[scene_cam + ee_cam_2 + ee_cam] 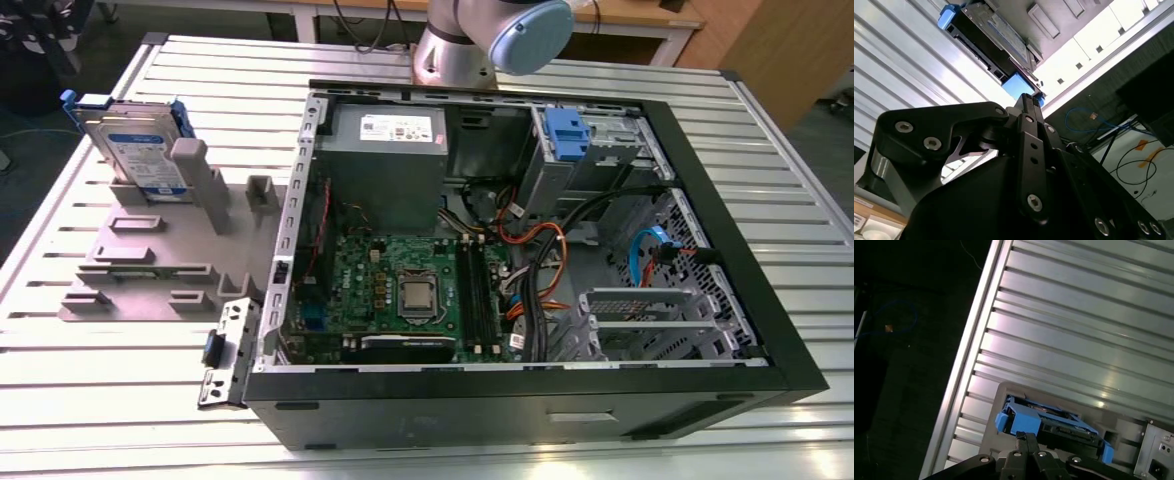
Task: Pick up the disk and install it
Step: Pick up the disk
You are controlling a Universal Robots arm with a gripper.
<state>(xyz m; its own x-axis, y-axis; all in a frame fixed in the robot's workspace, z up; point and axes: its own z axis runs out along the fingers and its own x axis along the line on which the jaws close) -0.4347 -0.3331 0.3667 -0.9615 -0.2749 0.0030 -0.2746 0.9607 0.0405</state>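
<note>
Disk: silver rectangular hard drive with a white-and-blue label, framed by a blue plastic carrier [138,150], standing on edge in a stepped grey plastic holder [147,255] at the exterior view's left, well apart from the drive bay of the open black computer case [747,290].
Gripper: black two-finger gripper [1027,437] with its fingers pressed together on nothing. In both wrist views the tips point toward the carrier's blue end; they are not touching it.
Step in hand: approach for the pick-up, judged from the empty gripper and the seated drive.
Doing it well: the fingers probably must part wider than the drive's thin body, close on its flat faces rather than the springy blue frame, and lift along the slot without tilting.
Edges: a grey upright post [188,170] stands just beside the labelled face, and the case's metal side wall [296,200] rises near the holder.
Open room: free space lies above the holder and over the ribbed aluminium table [107,400] beside it.
</note>
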